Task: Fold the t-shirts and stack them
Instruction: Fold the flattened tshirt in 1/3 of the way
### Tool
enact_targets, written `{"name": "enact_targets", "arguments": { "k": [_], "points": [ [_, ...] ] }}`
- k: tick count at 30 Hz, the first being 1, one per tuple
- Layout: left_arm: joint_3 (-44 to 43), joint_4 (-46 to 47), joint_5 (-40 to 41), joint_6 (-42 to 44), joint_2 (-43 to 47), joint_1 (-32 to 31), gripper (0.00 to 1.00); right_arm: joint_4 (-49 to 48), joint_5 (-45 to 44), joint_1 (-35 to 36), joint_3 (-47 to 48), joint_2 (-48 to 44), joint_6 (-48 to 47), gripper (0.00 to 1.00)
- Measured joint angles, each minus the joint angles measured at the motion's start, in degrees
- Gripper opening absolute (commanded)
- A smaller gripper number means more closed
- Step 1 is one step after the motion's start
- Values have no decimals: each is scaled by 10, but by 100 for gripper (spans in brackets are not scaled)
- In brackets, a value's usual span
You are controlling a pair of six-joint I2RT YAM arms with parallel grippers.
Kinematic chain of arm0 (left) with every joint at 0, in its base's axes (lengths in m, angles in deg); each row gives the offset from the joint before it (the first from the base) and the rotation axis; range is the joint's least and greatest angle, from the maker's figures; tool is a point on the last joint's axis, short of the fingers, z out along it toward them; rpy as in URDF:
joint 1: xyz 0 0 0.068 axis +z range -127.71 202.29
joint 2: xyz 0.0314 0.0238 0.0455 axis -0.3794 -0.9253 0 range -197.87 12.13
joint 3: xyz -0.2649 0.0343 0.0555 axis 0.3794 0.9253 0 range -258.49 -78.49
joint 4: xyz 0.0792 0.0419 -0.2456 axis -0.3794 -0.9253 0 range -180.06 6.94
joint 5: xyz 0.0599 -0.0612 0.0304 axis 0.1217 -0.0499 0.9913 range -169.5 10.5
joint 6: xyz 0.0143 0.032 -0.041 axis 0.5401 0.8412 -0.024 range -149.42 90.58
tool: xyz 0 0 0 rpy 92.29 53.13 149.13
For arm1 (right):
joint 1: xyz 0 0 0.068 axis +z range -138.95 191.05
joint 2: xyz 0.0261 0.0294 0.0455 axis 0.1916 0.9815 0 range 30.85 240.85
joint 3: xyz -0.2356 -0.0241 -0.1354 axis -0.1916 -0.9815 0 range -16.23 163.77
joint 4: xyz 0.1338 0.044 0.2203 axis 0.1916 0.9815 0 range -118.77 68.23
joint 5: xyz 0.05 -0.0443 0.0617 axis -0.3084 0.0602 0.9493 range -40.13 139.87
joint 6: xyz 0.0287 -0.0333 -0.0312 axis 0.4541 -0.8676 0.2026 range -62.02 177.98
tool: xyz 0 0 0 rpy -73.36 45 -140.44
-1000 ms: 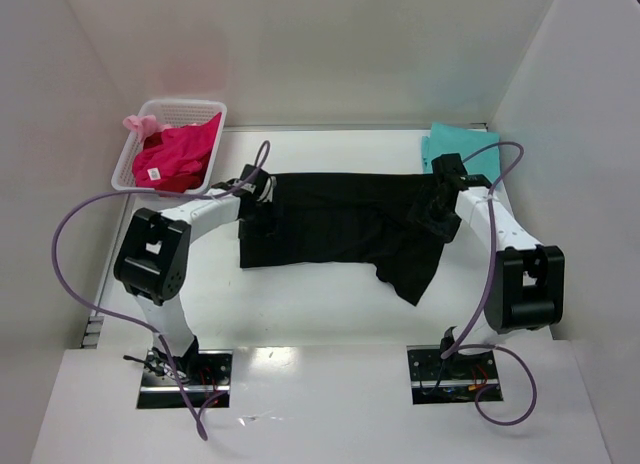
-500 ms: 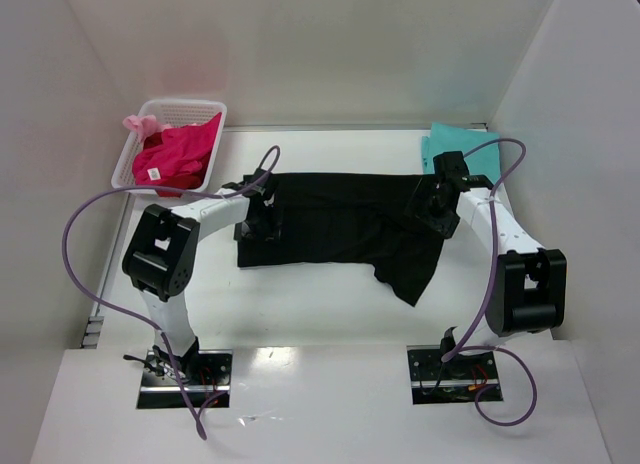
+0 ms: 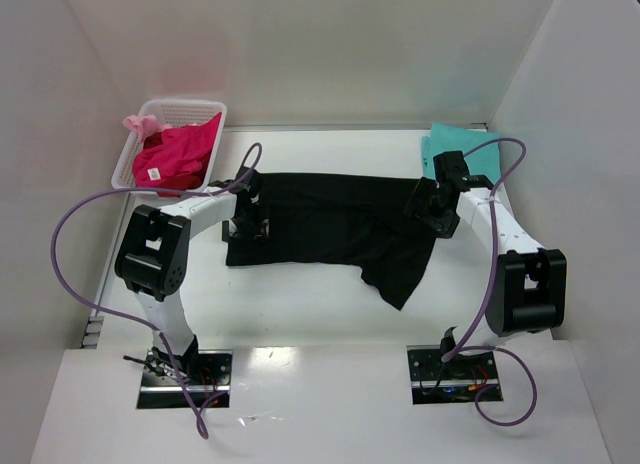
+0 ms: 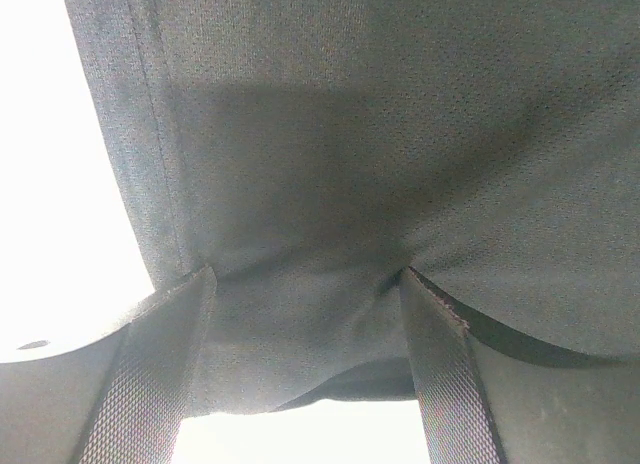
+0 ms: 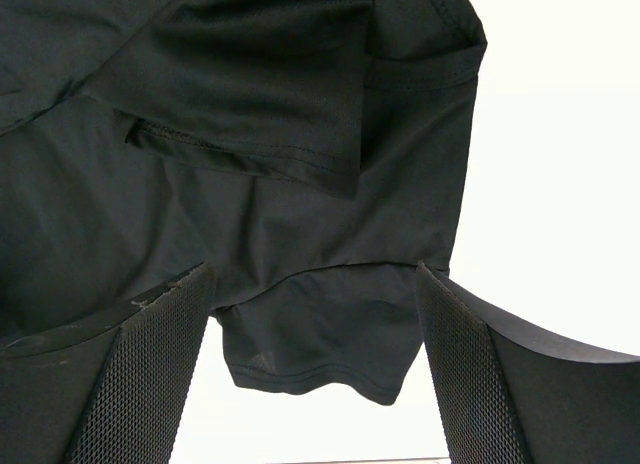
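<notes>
Black cloth fills the middle of the table point(image 3: 300, 304): the black t-shirt point(image 3: 330, 224) lies spread sideways, fairly flat along its far edge, while one part on its right side trails in a crooked flap toward the near edge. The left gripper point(image 3: 247, 222) sits over the shirt's left edge and the right gripper point(image 3: 428, 206) over its right end; both have their fingers wide apart, with cloth lying between them but nothing pinched. The teal t-shirt point(image 3: 462, 149) rests folded in the far right corner, and the pink t-shirt point(image 3: 180, 156) is bunched in the white basket point(image 3: 185, 106) at the far left corner. The work looks to be at an early fold of the black shirt. The right wrist view shows a sleeve doubled over itself, so a closing grip there could catch extra layers and lock in a wrinkle. A shallow bite on the left hem could slip, and uneven pulls would likely drag the whole shirt askew.
</notes>
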Motion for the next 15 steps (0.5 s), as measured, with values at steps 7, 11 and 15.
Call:
{"name": "enact_targets", "arguments": {
  "k": [7,11,15],
  "points": [
    [8,5,6,1,6,0,82,0,-1,0,-1,0,0,87],
    [12,3,13,0,10,9,82,-9,-9,0,-2,19,0,87],
    [17,-2,22,0,16,28,82,-26,-12,0,-2,52,-2,87]
  ]
}}
